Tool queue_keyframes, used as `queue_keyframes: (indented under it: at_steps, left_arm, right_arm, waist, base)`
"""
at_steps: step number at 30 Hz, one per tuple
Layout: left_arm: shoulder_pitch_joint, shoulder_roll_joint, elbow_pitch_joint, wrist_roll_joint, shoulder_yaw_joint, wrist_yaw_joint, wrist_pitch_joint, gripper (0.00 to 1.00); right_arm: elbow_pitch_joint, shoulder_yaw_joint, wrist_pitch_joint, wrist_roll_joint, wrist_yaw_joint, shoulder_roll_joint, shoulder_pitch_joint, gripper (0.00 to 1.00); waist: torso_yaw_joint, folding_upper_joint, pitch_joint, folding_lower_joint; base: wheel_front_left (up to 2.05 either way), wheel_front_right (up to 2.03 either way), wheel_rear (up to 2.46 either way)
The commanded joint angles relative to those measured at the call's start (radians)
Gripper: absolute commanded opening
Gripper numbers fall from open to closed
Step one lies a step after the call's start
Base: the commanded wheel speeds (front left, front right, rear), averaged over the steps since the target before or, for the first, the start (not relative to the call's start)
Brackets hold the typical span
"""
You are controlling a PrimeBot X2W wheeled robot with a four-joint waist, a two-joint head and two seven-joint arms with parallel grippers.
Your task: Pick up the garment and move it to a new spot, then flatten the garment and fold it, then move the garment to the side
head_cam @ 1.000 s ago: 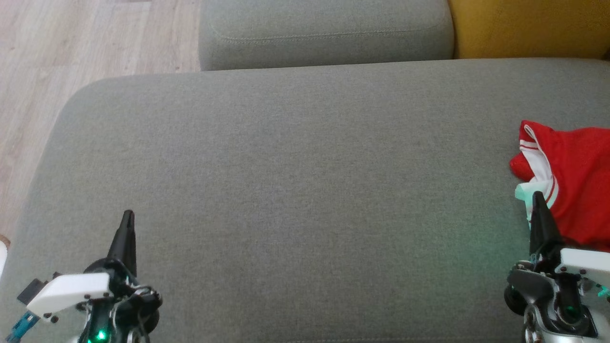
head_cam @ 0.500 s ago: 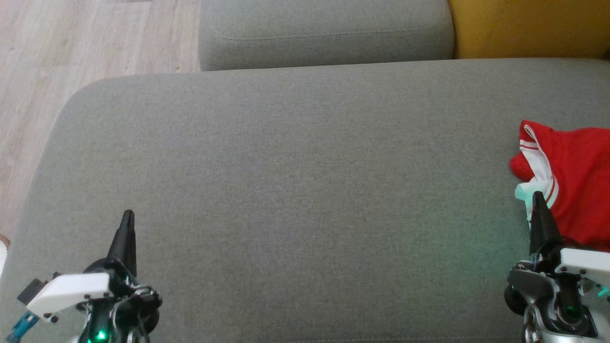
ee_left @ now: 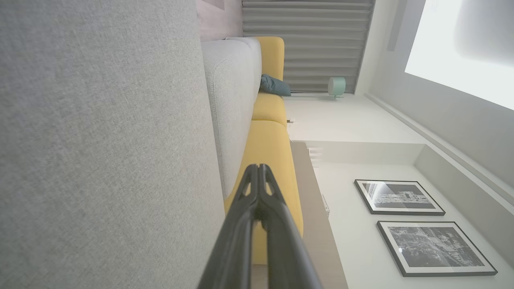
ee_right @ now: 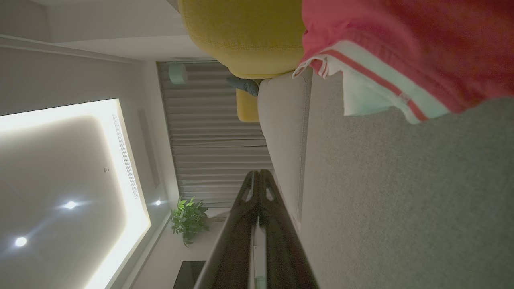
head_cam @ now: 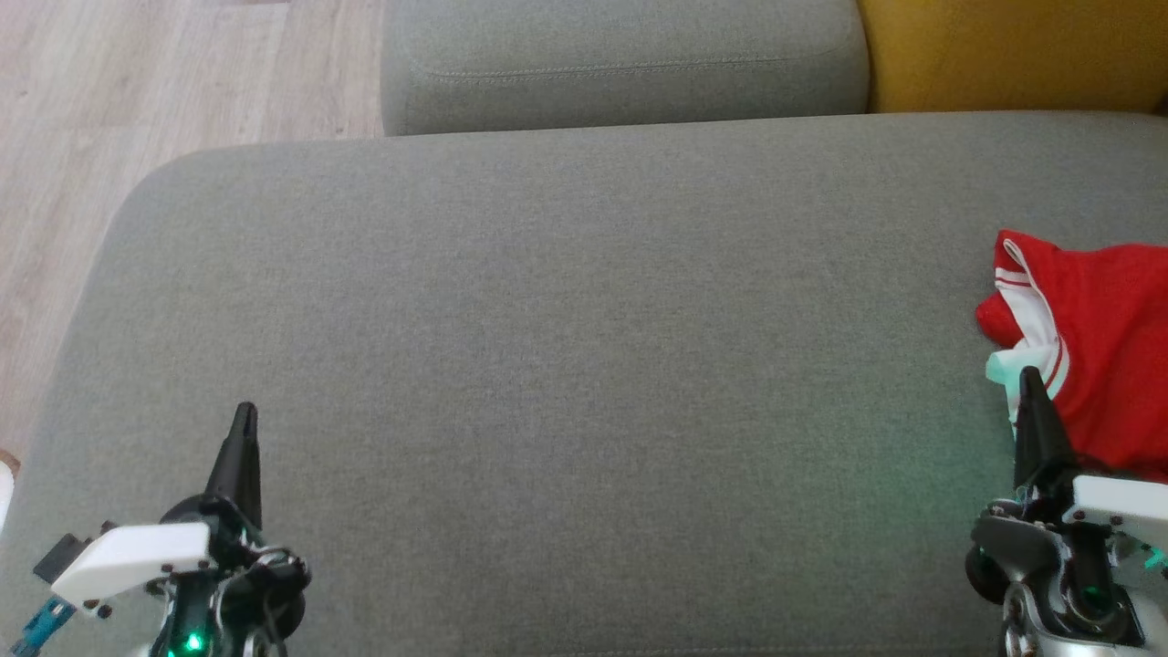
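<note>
Here, red garment (head_cam: 1100, 338) just beside clenched right hand (head_cam: 1030, 374), left hand (head_cam: 245, 409) clenched, well apart

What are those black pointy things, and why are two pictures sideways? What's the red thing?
It's a robot with two arms. One picture comes from a camera on its head, looking down at a grey sofa seat. The black points are its left end effector and right end effector, like pinching fingers; both are shut and hold nothing. The other two pictures come from cameras on its wrists, so the room looks tipped over. The red thing is a garment with white stripes, lying crumpled on the seat near the right end effector.
</note>
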Motion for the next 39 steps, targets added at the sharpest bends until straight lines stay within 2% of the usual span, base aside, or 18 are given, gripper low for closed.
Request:
queue_keyframes:
  at_steps: [1,39]
  left_arm:
    - [-0.058,0.014,-0.039,-0.004,0.035,-0.007,0.008,0.0]
    - [-0.058,0.014,-0.039,-0.004,0.035,-0.007,0.008,0.0]
  right_arm:
    - [-0.039,0.021,0.006,0.007,0.004,-0.007,-0.021,0.0]
    - [-0.039,0.021,0.006,0.007,0.004,-0.007,-0.021,0.0]
  waist:
    - [0.0,0.0,0.0,0.0]
    - [0.0,0.0,0.0,0.0]
  base:
    - [0.0,0.0,0.0]
    - [0.0,0.0,0.0]
